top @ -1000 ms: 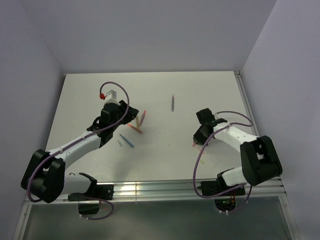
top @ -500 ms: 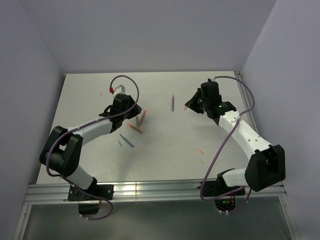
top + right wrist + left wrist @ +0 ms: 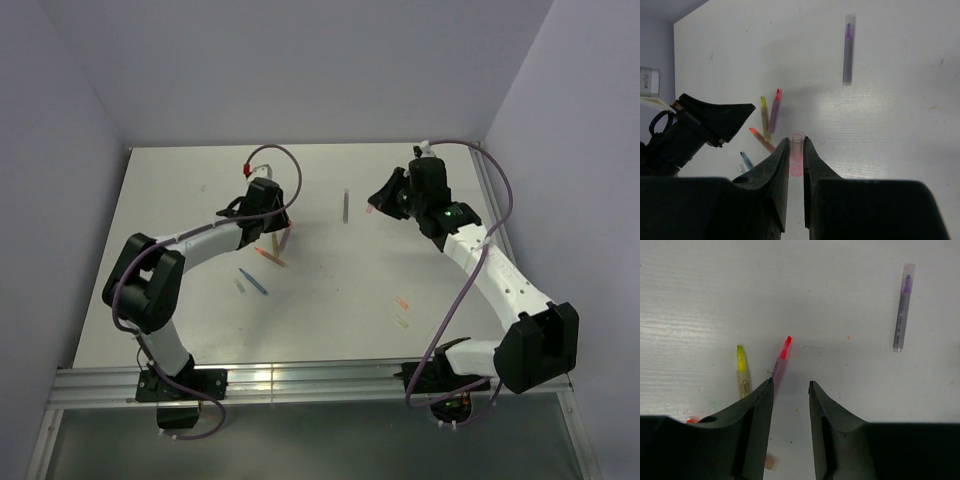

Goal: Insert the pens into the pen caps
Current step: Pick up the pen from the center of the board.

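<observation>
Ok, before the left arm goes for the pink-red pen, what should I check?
1. Right gripper shut on the pink cap: ok.
2. Cap's open end pointing outward, away from the wrist: ok.
3. Left gripper open: ok.
4. Pink-red pen centred between the left jaws: not ok; it lies ahead, off toward one finger.
5. Yellow pen apart from it: ok, though close.
</observation>
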